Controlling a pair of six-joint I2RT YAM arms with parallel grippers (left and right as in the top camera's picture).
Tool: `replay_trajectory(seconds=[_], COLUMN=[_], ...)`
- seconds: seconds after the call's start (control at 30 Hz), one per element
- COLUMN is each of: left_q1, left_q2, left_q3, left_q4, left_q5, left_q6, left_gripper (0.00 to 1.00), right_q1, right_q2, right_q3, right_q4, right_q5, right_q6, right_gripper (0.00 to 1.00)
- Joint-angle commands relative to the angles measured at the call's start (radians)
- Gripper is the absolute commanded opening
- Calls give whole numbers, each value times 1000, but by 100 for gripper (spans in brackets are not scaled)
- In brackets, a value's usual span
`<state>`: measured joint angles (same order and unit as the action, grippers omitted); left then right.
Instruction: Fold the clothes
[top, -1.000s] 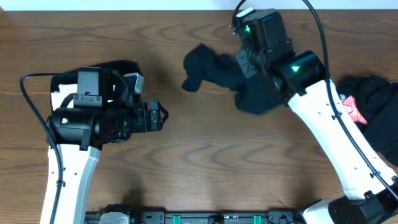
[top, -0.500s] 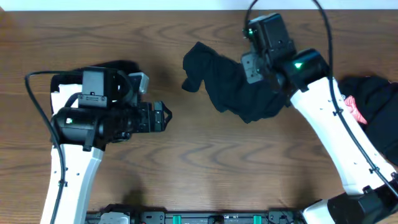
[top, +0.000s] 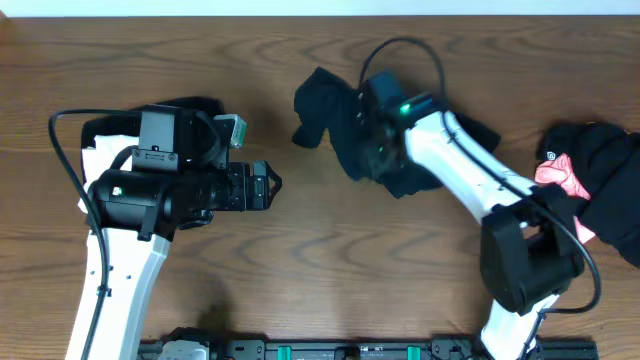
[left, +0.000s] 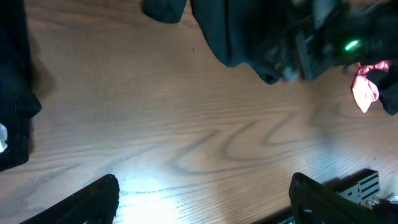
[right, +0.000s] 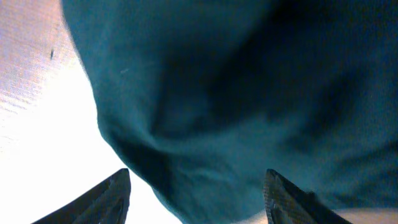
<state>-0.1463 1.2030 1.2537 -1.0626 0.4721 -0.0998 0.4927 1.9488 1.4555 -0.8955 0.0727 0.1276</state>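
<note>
Dark garment (top: 325, 105), that's the piece being worked. It lies bunched and twisted on the table (top: 330, 260), well to the left of the heap of clothes (top: 605, 165), the one with a pink patch (top: 562, 178), and a little farther back on the table than the heap.

The right gripper (top: 368, 150) reaches away from the heap and sits over the middle of the garment. From its wrist camera the fingers are spread wide, the cloth filling the view beyond them and nothing pinched between the tips, so I'd call it released and gripping nothing. The left gripper (top: 272, 185) is farther again from the heap, past the garment and apart from it. Its jaws are also spread, over bare wood.

To my eye the fabric is light, limp and thin. It will sag and drag rather than hold any shape, and a pinch in the bulky middle would only lift a lump. Better holds look like an outer edge or a corner, such as the flap sticking out on the side away from the heap, one claw at each end so it can be pulled flat. Which part is a sleeve or a hem I can't tell from here.
</note>
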Motion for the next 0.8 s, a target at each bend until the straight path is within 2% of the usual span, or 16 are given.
replay_trajectory(seconds=[0.0, 0.3, 0.33, 0.43, 0.57, 0.7, 0.77], left_q1=[-3, -3, -3, -3, -3, -3, -3], left_q2=[3, 3, 4, 4, 4, 4, 4], left_q3=[5, 5, 5, 5, 5, 5, 5], left_q4=[1, 6, 6, 6, 6, 6, 5], left_q5=[6, 6, 6, 6, 6, 6, 6], left_q6=[10, 10, 10, 10, 10, 10, 10], left_gripper=[88, 88, 88, 88, 88, 89, 89], right_q1=[34, 25, 26, 26, 27, 24, 17], right_q2=[0, 0, 0, 0, -37, -140, -249], right_q3=[-55, -138, -138, -137, -117, -89, -66], right_q4=[53, 137, 139, 151, 142, 116, 101], right_q5=[35, 79, 82, 85, 85, 86, 85], right_q6=[-39, 6, 6, 6, 6, 5, -4], right_gripper=[66, 55, 49, 21, 2, 1, 1])
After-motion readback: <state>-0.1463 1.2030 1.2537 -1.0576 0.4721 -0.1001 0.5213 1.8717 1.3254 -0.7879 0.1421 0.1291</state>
